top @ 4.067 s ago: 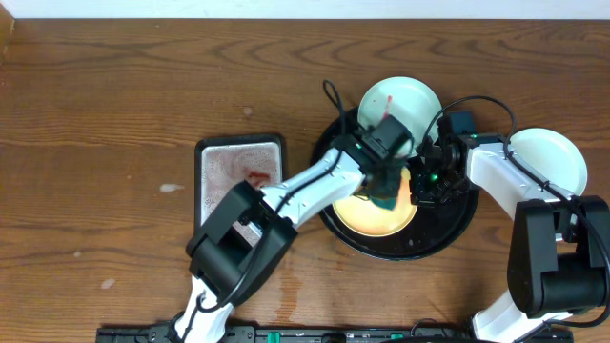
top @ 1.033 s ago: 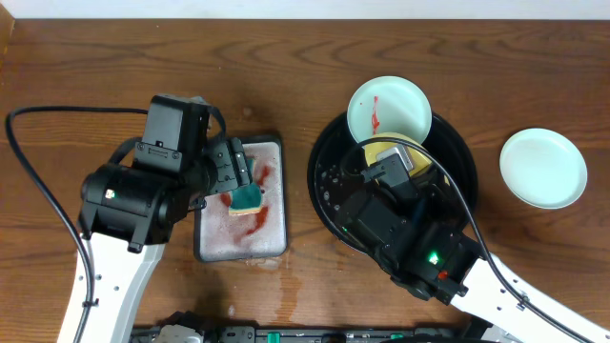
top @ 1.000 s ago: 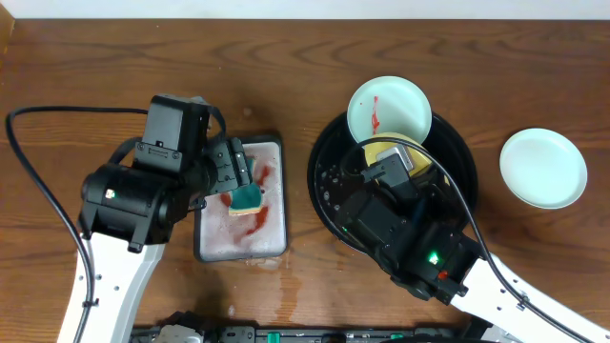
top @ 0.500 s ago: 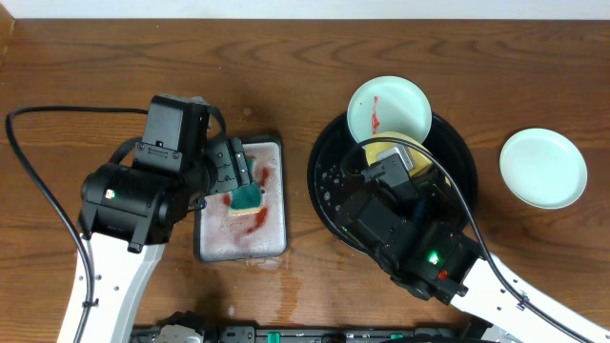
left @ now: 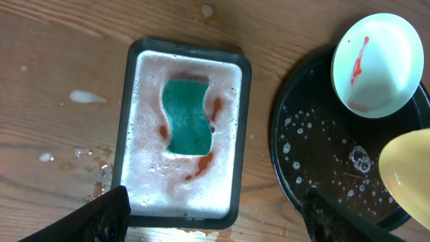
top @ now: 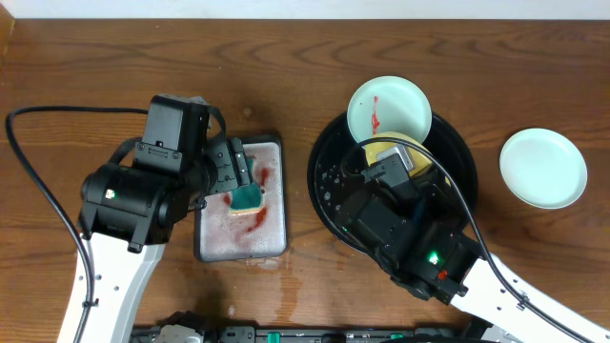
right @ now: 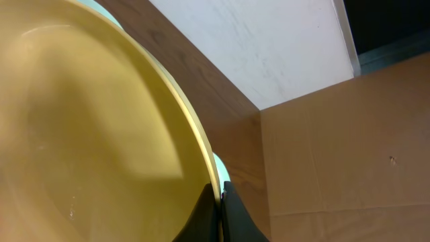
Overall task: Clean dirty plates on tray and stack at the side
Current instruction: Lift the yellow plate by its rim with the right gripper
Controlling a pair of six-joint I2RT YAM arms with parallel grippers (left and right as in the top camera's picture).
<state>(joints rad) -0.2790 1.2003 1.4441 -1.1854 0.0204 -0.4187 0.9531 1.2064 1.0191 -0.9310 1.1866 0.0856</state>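
Since the right gripper [right: 216,196] pinches only the thin rim of the yellow plate [top: 421,162], which is tilted above the black tray [top: 327,205], it may slip or clip the smeared mint plate [top: 389,110] on that tray's far rim. Round, so no long axis. Left gripper [left: 215,218] spread, left of tray, over green sponge [left: 187,115].
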